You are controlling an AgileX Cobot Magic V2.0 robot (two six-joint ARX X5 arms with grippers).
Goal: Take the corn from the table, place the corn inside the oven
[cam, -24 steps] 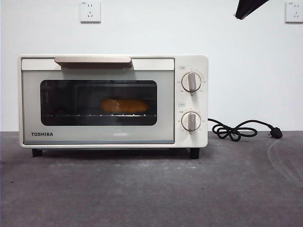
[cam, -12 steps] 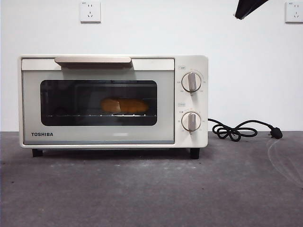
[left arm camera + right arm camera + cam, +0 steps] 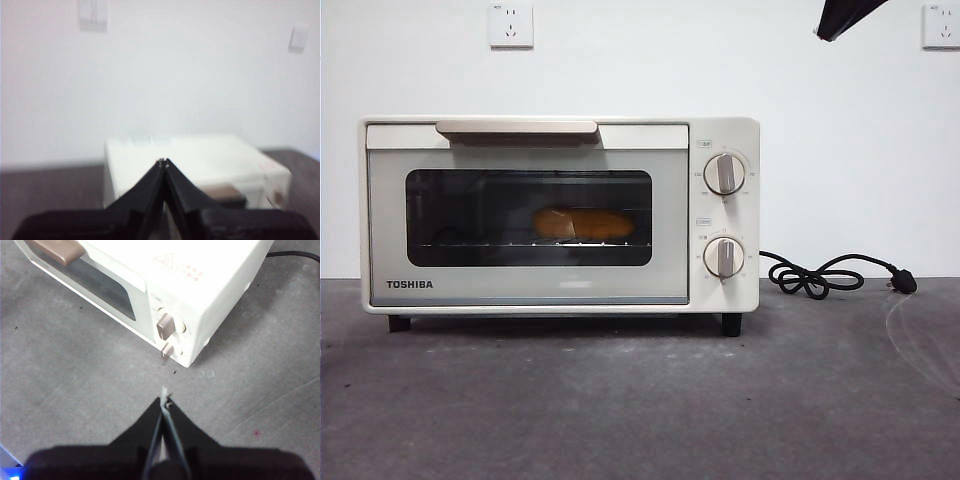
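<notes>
Overhead, I hold my right gripper closed and empty above the table, near the oven knobs. My left gripper, likewise closed on nothing, hangs in front of the oven. Corn lies inside on the rack, behind the closed glass door.

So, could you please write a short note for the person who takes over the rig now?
Left claw: shut, empty, raised above and in front of the oven.
Right claw: shut, empty, above the table in front of the oven's knob side.
Corn: inside the oven on the rack, seen through the glass. Door closed.
Done: corn is in the oven and the door is shut.
Left: nothing seems to remain; the cord lies loose on the table.
</notes>
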